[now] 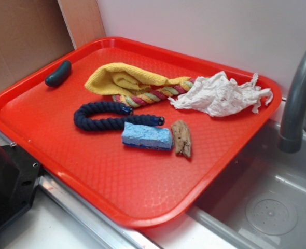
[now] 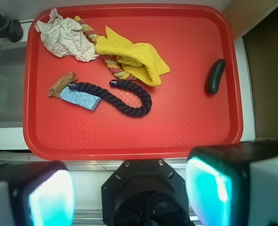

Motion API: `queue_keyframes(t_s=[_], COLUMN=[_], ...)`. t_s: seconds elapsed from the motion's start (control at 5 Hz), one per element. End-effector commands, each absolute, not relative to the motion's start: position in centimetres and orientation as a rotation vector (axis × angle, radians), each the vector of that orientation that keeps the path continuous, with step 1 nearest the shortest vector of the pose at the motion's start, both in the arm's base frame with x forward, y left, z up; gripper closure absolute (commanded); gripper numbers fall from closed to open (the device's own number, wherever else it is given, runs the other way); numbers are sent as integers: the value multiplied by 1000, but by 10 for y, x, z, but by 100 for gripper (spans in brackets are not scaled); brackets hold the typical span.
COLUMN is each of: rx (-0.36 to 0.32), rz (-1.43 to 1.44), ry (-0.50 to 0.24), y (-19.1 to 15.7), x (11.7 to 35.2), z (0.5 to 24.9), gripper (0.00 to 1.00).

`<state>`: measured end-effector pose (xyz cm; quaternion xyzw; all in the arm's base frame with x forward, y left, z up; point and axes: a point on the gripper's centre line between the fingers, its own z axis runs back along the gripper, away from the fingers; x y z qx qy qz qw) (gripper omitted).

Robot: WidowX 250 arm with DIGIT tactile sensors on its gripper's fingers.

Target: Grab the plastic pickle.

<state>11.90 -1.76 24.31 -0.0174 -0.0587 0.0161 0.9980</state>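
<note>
Near the tray's (image 2: 129, 150) edge, pickle (image 2: 215, 76) lies fully visible, gripper (image 2: 132, 190) fingertips cropped.

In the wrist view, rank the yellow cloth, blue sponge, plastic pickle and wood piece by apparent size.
1. Yellow cloth
2. Blue sponge
3. Plastic pickle and wood piece: too alike to rank, and the sponge partly hides the wood.

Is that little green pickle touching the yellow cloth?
No. The plastic pickle lies alone near the tray's edge, with bare red tray between it and the yellow cloth.
</note>
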Motion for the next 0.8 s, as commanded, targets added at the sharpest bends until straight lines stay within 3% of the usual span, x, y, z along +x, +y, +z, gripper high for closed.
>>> queue_keyframes(t_s=[0.0,0.2,0.4,0.6], rx=[-35,67,121,103], rz=[32,151,314,412], ry=[-117,-31,-87,-149], y=[-18,20,53,83], x=[119,141,164,181], z=[243,193,157,136], gripper=[0,0,0,0])
